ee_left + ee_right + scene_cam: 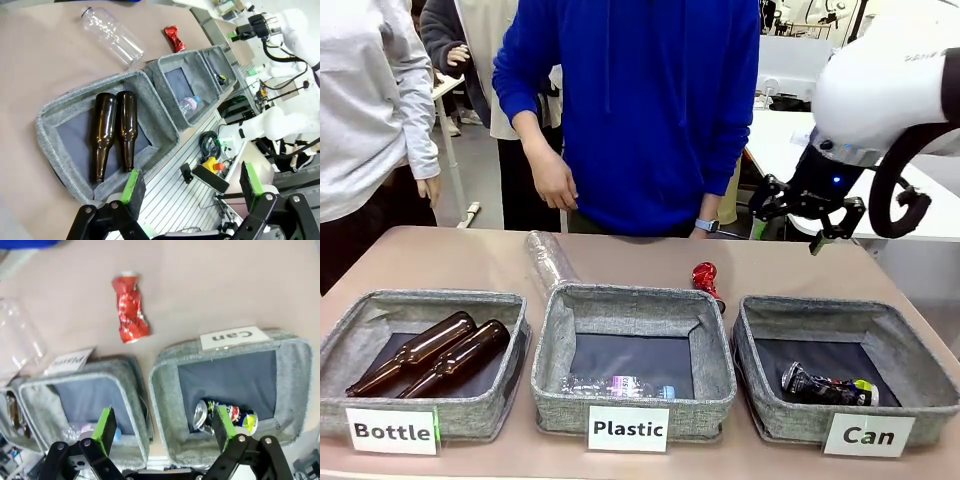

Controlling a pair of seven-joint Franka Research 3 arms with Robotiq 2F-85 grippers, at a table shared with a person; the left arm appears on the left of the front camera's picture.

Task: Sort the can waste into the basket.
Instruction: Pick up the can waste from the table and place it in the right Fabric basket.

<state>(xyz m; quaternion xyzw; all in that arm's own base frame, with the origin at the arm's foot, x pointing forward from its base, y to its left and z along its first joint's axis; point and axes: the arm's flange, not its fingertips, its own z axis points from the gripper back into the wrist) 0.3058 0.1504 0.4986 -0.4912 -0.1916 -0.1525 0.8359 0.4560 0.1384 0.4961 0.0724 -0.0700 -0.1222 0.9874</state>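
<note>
- On the tabletop (470, 265), three grey baskets stand in a row along the near edge, each labelled so that one kind of waste goes into each.
- At the right end sits the Can basket (760, 320); the dark can (825, 388) already lies on its side on the lining, so I judge half of the sorting done.
- Behind the baskets, the red can (706, 280) lies crushed on the bare tabletop, just beyond the gap between the middle and right baskets, apart from both.
- Above the Can basket's far side hangs the right tool (807, 212), its green-padded fingers apart and empty; its wrist view looks down on the red can, which suggests that it is placed to reach for that can next.
- Over the near edge by the Bottle basket (60, 112) hovers the left tool (192, 192), fingers spread and holding nothing, well away from the cans.
- Two brown bottles (430, 355) lie side by side in the Bottle basket, and a clear bottle lies in the Plastic basket (630, 300).
- A second clear bottle (550, 262) lies loose on the tabletop behind the Plastic basket, near the red can but not touching it.
- At the far edge stands a person in a blue top, one hand (555, 180) hanging just above the tabletop; it could cross the right arm's path.
</note>
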